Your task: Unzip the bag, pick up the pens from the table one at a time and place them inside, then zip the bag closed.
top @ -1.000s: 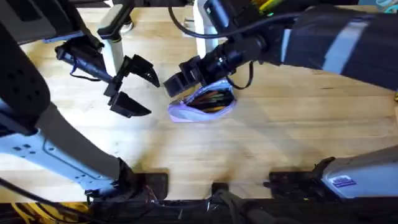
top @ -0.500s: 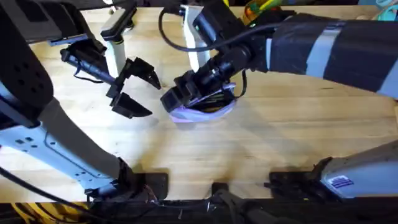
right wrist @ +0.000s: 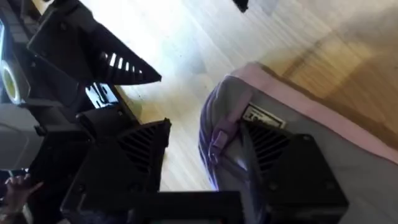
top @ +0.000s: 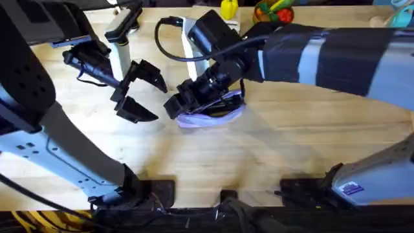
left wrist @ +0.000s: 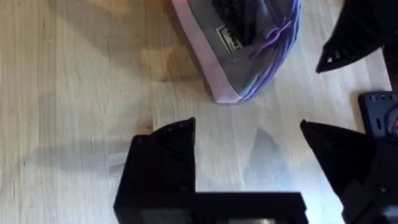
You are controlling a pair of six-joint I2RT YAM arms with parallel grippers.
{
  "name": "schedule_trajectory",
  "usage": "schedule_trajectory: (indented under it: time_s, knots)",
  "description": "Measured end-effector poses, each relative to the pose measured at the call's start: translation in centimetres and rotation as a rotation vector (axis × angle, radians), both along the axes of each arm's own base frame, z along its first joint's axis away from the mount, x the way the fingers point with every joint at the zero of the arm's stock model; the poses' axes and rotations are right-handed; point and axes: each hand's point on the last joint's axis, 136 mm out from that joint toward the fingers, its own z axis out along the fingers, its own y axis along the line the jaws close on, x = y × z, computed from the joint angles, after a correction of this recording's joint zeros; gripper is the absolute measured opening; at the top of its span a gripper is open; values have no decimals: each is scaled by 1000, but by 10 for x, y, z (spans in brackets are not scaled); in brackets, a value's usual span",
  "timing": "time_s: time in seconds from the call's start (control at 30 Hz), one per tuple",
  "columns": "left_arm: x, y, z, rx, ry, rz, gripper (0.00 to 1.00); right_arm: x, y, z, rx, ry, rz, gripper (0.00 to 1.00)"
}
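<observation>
Pens (top: 220,102) inside bag (top: 213,116) — zipper open

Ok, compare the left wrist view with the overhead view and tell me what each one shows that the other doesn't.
Left wrist alone: a small label on the bag's grey end. Overhead alone: the yellow and red items at the table's far edge, and both arms whole. Both: the purple bag on the wooden table, with the open left gripper beside it.

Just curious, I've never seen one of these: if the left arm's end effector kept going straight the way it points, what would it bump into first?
Probably the bag. The open left end effector points at its near end across bare table; the right end effector sits at that same end, so depth is uncertain.
</observation>
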Motion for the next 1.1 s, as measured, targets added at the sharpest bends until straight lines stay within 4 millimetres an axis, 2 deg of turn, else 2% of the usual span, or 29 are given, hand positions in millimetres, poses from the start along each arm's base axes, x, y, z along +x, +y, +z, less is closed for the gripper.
schedule_trajectory:
  time_s: [0.13,0.17,0.23,0.4,0.63,0.77,0.93,1.1]
  knots:
    - [0,0,0,0,0,0,994,2,-1,-7,-18,24,-29,315]
    - [0,0,0,0,0,0,994,3,-2,-8,-22,37,-43,180]
    - [0,0,0,0,0,0,995,3,-2,-8,-23,41,-48,125]
    - [0,0,0,0,0,0,993,6,-5,-6,-13,58,-61,42]
    - [0,0,0,-1,-1,1,994,10,-13,-2,13,110,-73,37]
    - [4,-4,3,-28,-11,21,993,14,-14,7,13,96,-59,33]
    - [12,-11,11,-91,-30,66,994,38,-12,28,27,11,-80,31]
    - [22,-19,21,-165,-52,119,993,65,-18,44,44,-52,-127,29]
